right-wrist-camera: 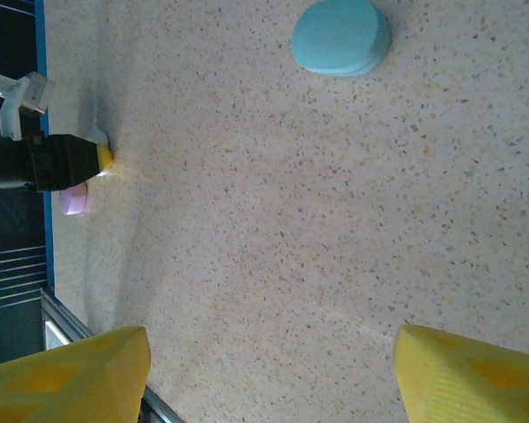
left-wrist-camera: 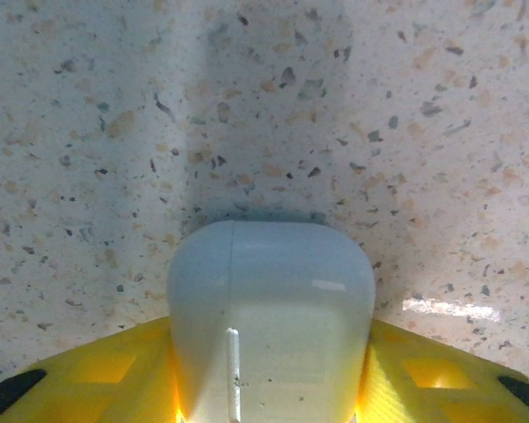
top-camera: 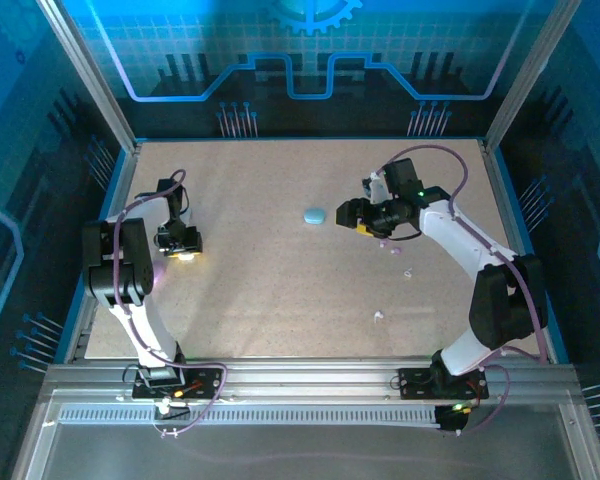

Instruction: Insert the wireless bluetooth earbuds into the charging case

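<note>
A lab-style robot test cell. Aluminium framing (top-camera: 310, 378) and blue-lit panels (top-camera: 180, 50) wall in a speckled counter (top-camera: 280, 290) left, right and far.

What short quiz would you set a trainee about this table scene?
1. True or false: the right pincer is gripping the blue oval case.
2. What sits between the left pincer's yellow fingers? A) a pale rounded case B) a purple bud C) nothing
3. In the top view, which arm's pincer is nearer the blue oval case?
Key: 1 false, its jaws stand open and the case lies apart on the table; 2 A; 3 the right.
</note>
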Motion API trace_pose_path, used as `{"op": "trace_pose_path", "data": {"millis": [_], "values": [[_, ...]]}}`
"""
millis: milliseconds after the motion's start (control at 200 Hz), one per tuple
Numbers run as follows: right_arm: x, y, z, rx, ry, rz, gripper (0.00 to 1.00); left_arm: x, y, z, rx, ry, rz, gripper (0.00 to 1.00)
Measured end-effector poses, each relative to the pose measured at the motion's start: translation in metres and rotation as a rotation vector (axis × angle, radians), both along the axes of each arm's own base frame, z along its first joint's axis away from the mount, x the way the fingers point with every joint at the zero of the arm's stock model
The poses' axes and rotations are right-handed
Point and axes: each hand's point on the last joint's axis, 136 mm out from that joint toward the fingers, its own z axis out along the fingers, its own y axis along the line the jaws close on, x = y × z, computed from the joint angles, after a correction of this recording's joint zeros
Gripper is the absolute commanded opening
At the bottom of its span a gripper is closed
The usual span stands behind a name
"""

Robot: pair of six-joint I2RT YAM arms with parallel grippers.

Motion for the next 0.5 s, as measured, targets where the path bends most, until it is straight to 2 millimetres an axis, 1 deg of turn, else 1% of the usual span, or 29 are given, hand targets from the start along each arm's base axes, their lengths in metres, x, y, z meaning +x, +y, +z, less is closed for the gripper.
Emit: {"op": "trace_pose_path", "data": {"millis": [135, 205, 265, 340, 375, 455, 495], "values": [[-0.003, -0.001, -0.004, -0.004, 0.012, -0.001, 0.74, 0.004, -0.007, 0.001, 0.01, -0.011, -0.024, 0.42], [-0.007, -0.003, -0.008, -0.007, 0.023, -0.004, 0.74, 0.007, -0.018, 0.002, 0.009, -0.024, -0.055, 0.42], [-0.011, -0.007, -0.01, -0.005, 0.029, -0.016, 0.73, 0.009, -0.032, 0.008, 0.007, -0.051, -0.094, 0.42], [-0.016, -0.016, -0.01, 0.0, 0.03, -0.046, 0.72, 0.012, -0.056, 0.023, 0.002, -0.109, -0.165, 0.42], [-0.017, -0.021, -0.009, 0.005, 0.028, -0.066, 0.72, 0.013, -0.069, 0.034, -0.001, -0.15, -0.211, 0.42], [-0.019, -0.034, -0.004, 0.02, 0.012, -0.118, 0.72, 0.015, -0.107, 0.062, -0.018, -0.256, -0.323, 0.42], [-0.019, -0.041, -0.002, 0.028, 0.003, -0.145, 0.71, 0.014, -0.129, 0.079, -0.032, -0.319, -0.391, 0.42]]}}
